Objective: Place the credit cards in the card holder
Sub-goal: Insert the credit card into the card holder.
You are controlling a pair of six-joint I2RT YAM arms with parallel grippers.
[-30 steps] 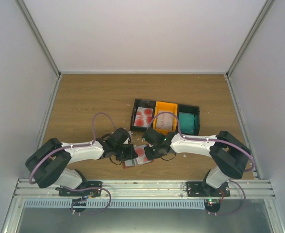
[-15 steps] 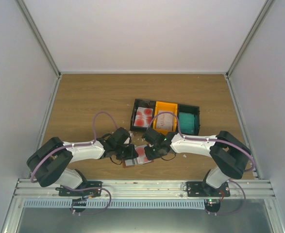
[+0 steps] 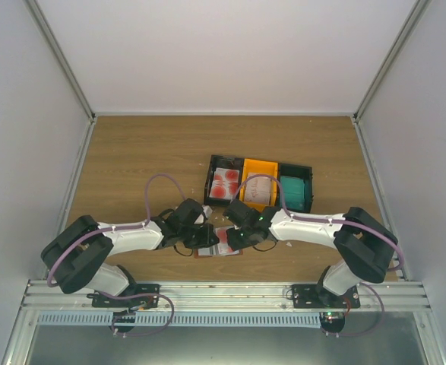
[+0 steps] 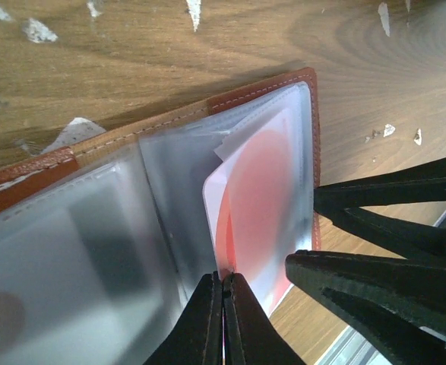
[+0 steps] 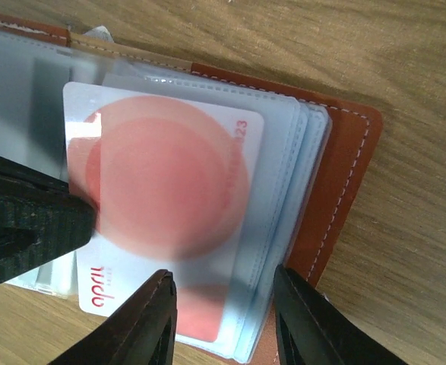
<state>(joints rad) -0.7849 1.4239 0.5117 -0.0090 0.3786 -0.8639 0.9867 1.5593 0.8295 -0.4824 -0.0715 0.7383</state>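
The brown card holder (image 3: 221,247) lies open on the table between both grippers, its clear pockets up (image 4: 93,228) (image 5: 344,190). A white credit card with a red blotch (image 4: 257,205) (image 5: 162,198) sits partly inside a pocket on the holder's right half. My left gripper (image 3: 206,237) (image 4: 224,304) is shut, pinching the card's near edge. My right gripper (image 3: 235,237) (image 5: 226,319) is open, its fingers (image 5: 306,319) straddling the holder's edge just above the card; they also show in the left wrist view (image 4: 390,266).
Three trays stand side by side behind the holder: a black one with white-and-red cards (image 3: 225,183), an orange one with beige cards (image 3: 258,190), a black one with teal cards (image 3: 294,192). Small white scraps (image 4: 36,30) lie on the wood.
Both grippers have stayed at the holder with only slight shifts. The left gripper has edged a little toward the trays with the card.
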